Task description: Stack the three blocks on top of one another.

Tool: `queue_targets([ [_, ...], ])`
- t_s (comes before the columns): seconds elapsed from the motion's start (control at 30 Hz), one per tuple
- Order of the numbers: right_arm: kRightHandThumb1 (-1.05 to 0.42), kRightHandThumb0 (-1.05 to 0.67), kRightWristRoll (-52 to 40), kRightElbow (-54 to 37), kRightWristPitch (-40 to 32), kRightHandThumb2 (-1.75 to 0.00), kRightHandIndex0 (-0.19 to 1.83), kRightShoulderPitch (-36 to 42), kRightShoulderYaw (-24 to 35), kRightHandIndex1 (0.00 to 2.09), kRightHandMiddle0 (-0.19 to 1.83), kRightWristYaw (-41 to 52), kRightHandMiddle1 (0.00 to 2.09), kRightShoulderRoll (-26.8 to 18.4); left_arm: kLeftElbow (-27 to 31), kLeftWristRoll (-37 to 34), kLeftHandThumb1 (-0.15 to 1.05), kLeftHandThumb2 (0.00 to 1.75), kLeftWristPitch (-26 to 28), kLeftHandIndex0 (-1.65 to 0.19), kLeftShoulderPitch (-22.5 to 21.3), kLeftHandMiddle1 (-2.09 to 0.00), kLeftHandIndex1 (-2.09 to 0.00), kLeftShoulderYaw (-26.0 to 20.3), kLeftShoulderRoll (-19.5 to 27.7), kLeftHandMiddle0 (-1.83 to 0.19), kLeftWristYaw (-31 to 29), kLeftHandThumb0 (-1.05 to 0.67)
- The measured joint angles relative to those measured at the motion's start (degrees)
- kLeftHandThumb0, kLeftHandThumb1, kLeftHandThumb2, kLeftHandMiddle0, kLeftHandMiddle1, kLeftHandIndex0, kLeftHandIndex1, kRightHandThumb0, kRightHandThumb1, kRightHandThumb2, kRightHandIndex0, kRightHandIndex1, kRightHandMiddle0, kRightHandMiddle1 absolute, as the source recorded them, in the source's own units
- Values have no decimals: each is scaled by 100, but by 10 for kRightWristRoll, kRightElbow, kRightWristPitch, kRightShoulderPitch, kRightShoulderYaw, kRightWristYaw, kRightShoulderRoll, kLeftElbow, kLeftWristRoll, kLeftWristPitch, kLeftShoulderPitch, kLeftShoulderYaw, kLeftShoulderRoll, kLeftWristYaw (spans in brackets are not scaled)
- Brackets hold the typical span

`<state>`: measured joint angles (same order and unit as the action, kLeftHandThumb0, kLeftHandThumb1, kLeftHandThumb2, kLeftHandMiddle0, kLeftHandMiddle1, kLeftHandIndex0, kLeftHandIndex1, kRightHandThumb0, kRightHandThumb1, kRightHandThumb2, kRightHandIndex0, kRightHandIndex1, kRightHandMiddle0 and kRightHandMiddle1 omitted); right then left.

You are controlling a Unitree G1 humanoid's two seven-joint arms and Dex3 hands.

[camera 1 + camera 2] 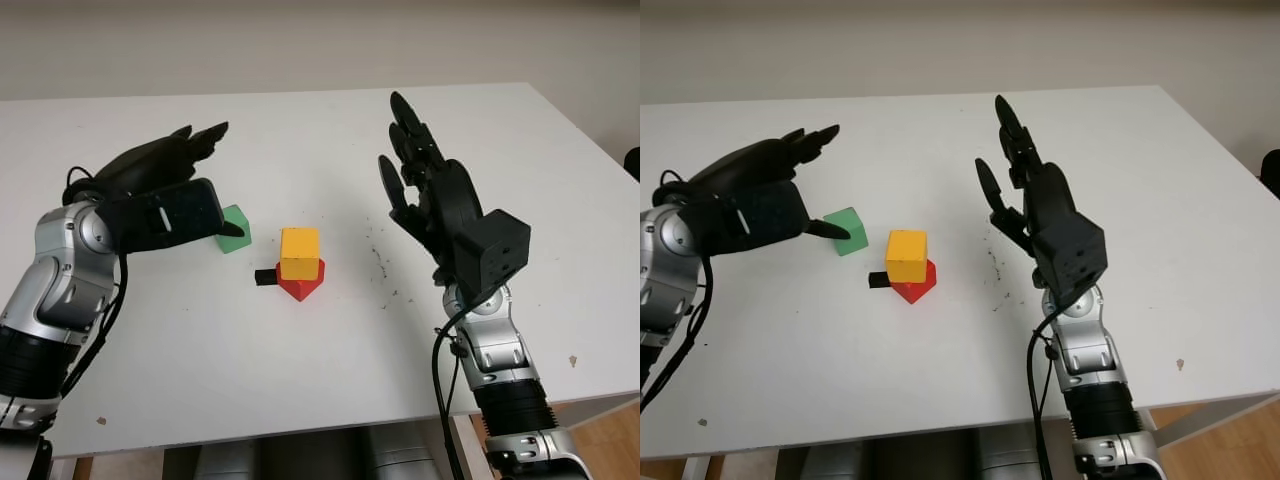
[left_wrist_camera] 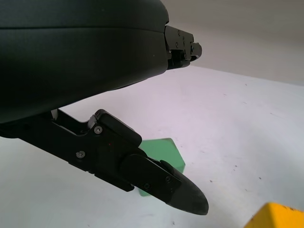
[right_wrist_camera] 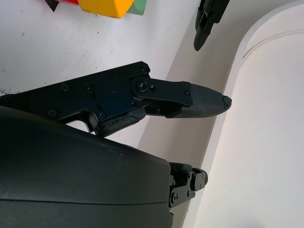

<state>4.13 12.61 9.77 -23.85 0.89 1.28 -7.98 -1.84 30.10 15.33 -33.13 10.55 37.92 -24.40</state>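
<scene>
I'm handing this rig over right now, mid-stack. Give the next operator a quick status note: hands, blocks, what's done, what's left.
Left hand: open, holds nothing, raised above the table, up and to the left of the green block.
Right hand: open, raised above the table, to the right of the stack.
Blocks: yellow block sits on the red block near the table's centre; a small black piece lies against the red block's left side. The green block stands alone on the table, left of the stack.
Done: two of three stacked.
Left: grasp the green block and set it on the yellow one.
</scene>
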Motion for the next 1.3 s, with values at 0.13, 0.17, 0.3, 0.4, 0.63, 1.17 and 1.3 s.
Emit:
queue_targets([
  [0.13,-105,-71,-1,3,0,-51,9,0,1,5,11,1,6,0,-17,1,80,5,-2,1,0,-5,-6,4,-11,13,-1,-64],
  [0.17,-105,-71,-1,3,0,-51,9,0,1,5,11,1,6,0,-21,1,80,5,-3,0,0,-5,-6,5,-13,12,-1,-63],
  [0.3,-105,-72,-1,3,0,-51,9,0,1,5,10,2,6,0,-36,16,79,5,-2,-5,0,-6,-8,8,-23,10,9,-58],
  [0.4,-105,-72,-1,3,0,-51,9,0,1,5,11,2,6,0,-48,35,78,5,1,-10,-1,-7,-8,16,-27,6,24,-56],
  [0.63,-105,-72,-4,3,0,-50,9,0,2,5,11,4,6,0,-97,63,79,6,-16,-14,-4,-7,-7,27,-43,3,70,-51],
  [1.17,-105,-72,-2,4,0,-51,9,0,2,5,12,3,6,0,-179,64,83,6,-21,-35,-25,-10,-10,42,-72,-22,97,-37],
  [1.3,-105,-72,0,4,0,-51,9,0,2,5,12,3,6,0,-185,64,83,5,-21,-39,-25,-12,-10,45,-74,-29,97,-37],
])
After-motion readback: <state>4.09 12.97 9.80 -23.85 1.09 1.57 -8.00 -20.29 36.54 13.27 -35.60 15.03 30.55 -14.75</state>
